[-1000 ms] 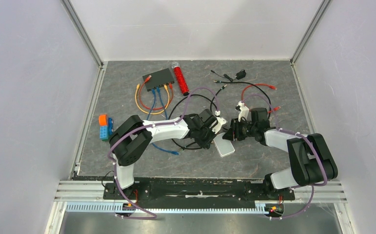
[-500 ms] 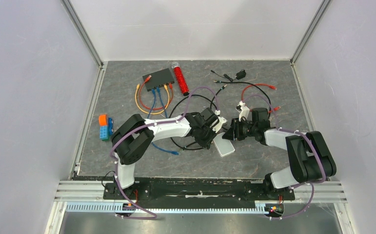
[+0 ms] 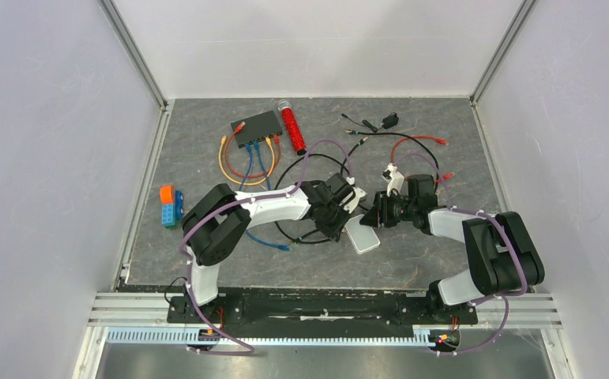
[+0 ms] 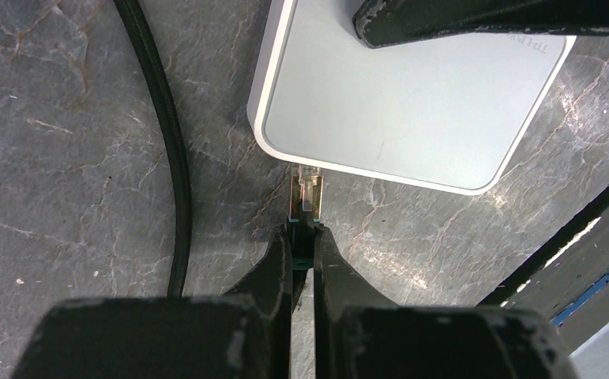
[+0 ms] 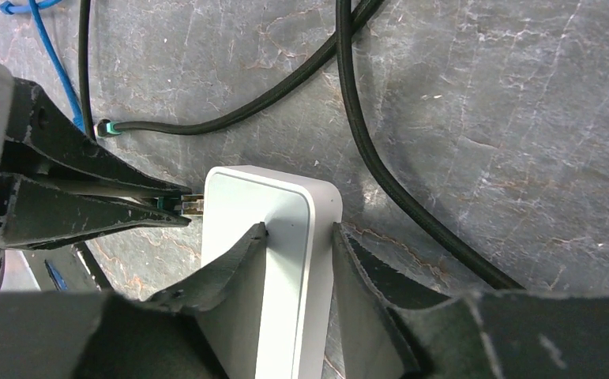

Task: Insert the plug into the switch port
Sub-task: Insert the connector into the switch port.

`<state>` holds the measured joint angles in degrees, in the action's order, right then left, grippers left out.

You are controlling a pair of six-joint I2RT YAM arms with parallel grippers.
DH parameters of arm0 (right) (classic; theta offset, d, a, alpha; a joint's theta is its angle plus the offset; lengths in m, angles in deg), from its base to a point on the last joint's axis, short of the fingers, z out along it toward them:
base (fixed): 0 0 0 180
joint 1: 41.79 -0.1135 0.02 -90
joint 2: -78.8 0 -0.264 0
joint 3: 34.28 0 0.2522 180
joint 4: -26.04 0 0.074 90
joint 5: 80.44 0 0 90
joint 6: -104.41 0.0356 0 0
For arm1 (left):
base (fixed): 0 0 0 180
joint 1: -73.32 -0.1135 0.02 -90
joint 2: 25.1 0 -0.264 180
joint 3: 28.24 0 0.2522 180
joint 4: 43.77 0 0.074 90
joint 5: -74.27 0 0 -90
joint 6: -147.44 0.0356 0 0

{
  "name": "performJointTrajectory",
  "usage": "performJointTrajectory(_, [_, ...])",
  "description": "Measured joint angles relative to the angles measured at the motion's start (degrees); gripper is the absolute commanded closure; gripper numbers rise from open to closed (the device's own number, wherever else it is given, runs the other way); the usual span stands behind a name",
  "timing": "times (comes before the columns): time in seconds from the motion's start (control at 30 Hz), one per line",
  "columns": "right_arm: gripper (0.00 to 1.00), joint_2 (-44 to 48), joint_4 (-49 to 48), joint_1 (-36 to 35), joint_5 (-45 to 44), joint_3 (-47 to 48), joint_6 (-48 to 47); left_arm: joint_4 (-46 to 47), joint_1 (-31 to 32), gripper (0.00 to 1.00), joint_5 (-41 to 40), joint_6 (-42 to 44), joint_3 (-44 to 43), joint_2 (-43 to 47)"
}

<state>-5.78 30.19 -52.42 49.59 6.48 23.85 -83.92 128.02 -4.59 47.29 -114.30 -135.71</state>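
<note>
Bracing: right end effector clamped the white box, steadying it.
Aiming: left end effector, nearly closed, pinched the plug against its edge.

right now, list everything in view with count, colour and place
flat black rectangular box: one, black, far left of centre
thin patch cables: several, orange, blue, yellow, at that box's near edge
red glittery cylinder: one, red, right beside the black box
white rounded-square plastic box: one, white, mid-mat
clear plastic plug: one, clear with green boot, tip at the white box's edge
thick black cables: at least two, black, looping mid-mat
thin red cable: one, red, far right
small black connector piece: one, black, far side
orange and blue toy blocks: one cluster, left edge
grey stone-patterned mat: one, grey, under everything
left tool: one, black, shut on the plug
right tool: one, black, shut on the white box
</note>
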Motion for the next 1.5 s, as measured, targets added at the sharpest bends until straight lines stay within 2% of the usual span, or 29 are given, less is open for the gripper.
performJointTrajectory(0.1, [0.59,-0.61,0.00,0.00,0.70,0.09,-0.11,-0.33,-0.09,0.98,0.22,-0.39,-0.33,-0.26])
performJointTrajectory(0.27, [0.62,-2.05,-0.61,0.33,2.23,0.68,-0.52,1.88,-0.42,0.98,1.03,-0.35,1.49,0.63])
performJointTrajectory(0.87, [0.65,-7.61,-10.58,1.38,7.72,0.00,1.90,4.24,-0.66,0.98,0.79,-0.98,3.56,1.64])
performJointTrajectory(1.13, [0.67,-8.22,-13.03,0.22,6.78,-0.74,4.11,13.77,-0.07,0.98,-1.97,-2.01,11.15,5.86])
performJointTrajectory(1.37, [0.67,-2.89,-23.71,-0.70,1.90,-10.03,13.79,21.11,0.35,0.98,-3.76,-5.09,16.17,8.09])
performJointTrajectory(1.5, [0.68,-2.97,-27.52,-1.09,0.66,-11.72,16.57,23.76,0.35,0.98,-3.72,-5.42,17.92,8.79])
